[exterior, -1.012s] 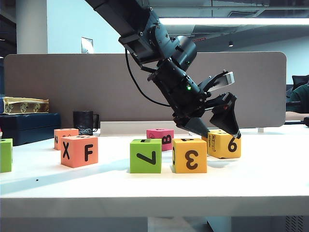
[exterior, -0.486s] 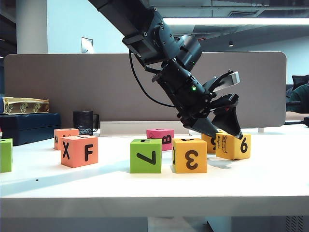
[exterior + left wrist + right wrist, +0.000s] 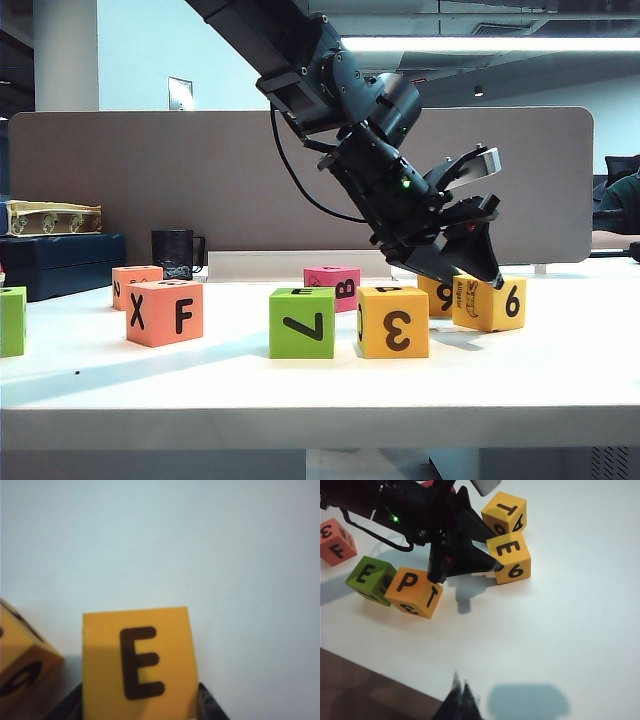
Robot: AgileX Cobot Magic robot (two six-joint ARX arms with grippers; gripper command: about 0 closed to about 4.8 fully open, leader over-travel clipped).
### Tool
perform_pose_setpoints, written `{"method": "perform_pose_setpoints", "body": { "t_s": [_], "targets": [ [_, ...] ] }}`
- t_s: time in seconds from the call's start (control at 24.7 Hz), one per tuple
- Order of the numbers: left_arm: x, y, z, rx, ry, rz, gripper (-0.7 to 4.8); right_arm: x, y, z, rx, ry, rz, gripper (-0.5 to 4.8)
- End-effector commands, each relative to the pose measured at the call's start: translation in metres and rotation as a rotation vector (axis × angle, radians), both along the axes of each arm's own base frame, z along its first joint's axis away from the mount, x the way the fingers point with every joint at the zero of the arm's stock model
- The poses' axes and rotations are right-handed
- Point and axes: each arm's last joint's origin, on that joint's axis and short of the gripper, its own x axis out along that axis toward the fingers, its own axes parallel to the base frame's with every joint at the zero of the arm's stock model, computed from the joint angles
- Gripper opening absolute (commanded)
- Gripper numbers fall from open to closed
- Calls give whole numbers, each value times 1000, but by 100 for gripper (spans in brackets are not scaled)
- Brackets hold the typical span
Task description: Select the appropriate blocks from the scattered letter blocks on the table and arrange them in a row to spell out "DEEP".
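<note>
My left gripper (image 3: 470,272) reaches across to the right side of the table (image 3: 560,370) and is shut on a yellow cube (image 3: 488,303) showing "6" and an alligator picture. In the left wrist view that cube (image 3: 137,655) shows an "E" on top, with a dark finger pressed to each side. It rests on the table. In a row to its left stand the yellow "3" cube (image 3: 393,321) and the green "7" cube (image 3: 302,322). From the right wrist view these are the yellow "P" cube (image 3: 415,592) and the green "E" cube (image 3: 370,577). My right gripper (image 3: 460,696) hangs shut and empty near the table's edge.
A second yellow cube (image 3: 436,294) stands just behind the held one. The pink "B" cube (image 3: 333,285) sits behind the row. The coral "X F" cube (image 3: 165,312), another coral cube (image 3: 135,283) and a green cube (image 3: 12,320) lie to the left. A black mug (image 3: 174,253) stands at the back.
The left gripper's jaws have narrowed onto the yellow "6" cube. Cube and gripper have shifted a little to the right. The right gripper has not moved.
</note>
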Motion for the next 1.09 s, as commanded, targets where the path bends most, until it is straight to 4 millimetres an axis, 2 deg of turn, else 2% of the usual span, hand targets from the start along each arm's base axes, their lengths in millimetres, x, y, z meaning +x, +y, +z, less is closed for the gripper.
{"method": "perform_pose_setpoints", "body": {
  "t_s": [0.04, 0.12, 0.24, 0.45, 0.53, 0.61, 0.65, 0.81, 0.97, 1.09],
  "targets": [
    [1, -3, -11, 16, 34, 45, 263, 0, 0, 2, 0, -16, 2, -1],
    [1, -2, -14, 31, 39, 65, 263, 0, 0, 2, 0, -16, 2, -1],
    [2, 0, 8, 24, 7, 88, 263, 0, 0, 2, 0, -16, 2, -1],
    [-1, 14, 75, -16, -113, 165, 263, 0, 0, 3, 0, -17, 3, -1],
    [-4, 23, 90, -8, -116, 182, 263, 0, 0, 2, 0, -16, 3, -1],
    [-13, 35, 106, 46, -103, 216, 263, 0, 0, 3, 0, -17, 3, -1],
    [-17, 47, 116, 96, -93, 271, 263, 0, 0, 3, 0, -17, 3, -1],
    [-28, 75, 137, 175, -19, 419, 263, 0, 0, 2, 0, -16, 3, -1],
    [-30, 109, 151, 192, 108, 547, 263, 0, 0, 2, 0, -16, 3, -1],
    [-33, 127, 152, 249, 179, 589, 263, 0, 0, 2, 1, -15, 4, -1]
  ]
}}
